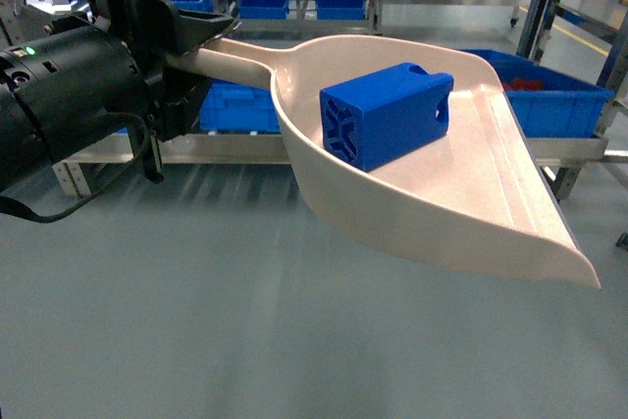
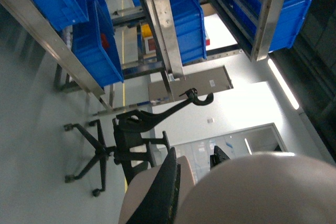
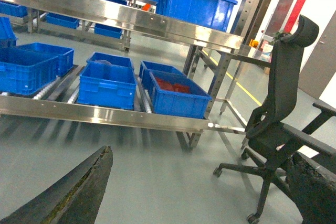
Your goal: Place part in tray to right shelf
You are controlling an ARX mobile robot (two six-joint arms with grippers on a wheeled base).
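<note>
Part (image 1: pixel 386 115) rides inside the tray (image 1: pixel 471 208), right of the left end effector (image 1: pixel 186 46) clamped on its handle, mid-carry; next likely needs swinging toward the right shelf (image 3: pixel 121 116) and tipping out.

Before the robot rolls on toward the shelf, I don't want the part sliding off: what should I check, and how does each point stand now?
1. Part inside the tray: ok.
2. Part away from the tray's open lip: ok, it lies near the back wall.
3. Left gripper on the tray handle: ok.
4. Right gripper free: ok, open and holding nothing.
5. Tray level: cannot tell.
6. Free lane on the shelf: cannot tell; blue bins fill the visible lanes.
</note>
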